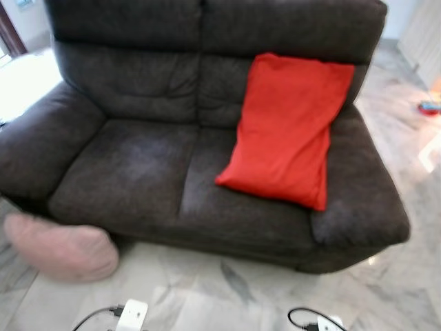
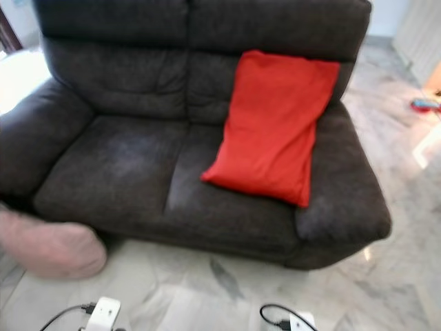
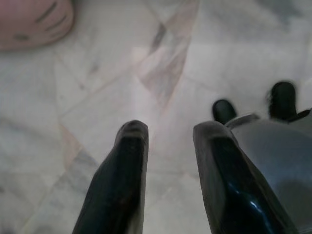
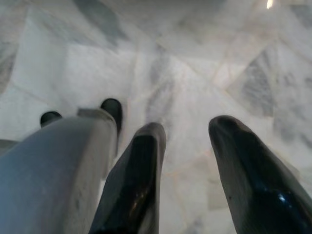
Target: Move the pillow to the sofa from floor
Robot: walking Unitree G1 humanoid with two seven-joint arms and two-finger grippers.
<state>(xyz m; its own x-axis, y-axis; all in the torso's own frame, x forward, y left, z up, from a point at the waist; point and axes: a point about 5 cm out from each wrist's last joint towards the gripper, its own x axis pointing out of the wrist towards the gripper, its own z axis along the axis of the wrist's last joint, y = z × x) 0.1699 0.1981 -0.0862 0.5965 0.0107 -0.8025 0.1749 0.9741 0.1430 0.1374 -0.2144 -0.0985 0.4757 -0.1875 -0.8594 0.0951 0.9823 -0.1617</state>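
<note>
Pink pillow [image 1: 62, 247] on floor [image 1: 227, 289] at sofa's [image 1: 138, 179] near-left corner — nearer left pincer [image 3: 168, 134], released; right pincer [image 4: 195, 134] released too.

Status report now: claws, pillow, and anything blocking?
Left claw and right claw open, empty, over floor. Pink pillow on floor by sofa. Red pillow on seat.
</note>
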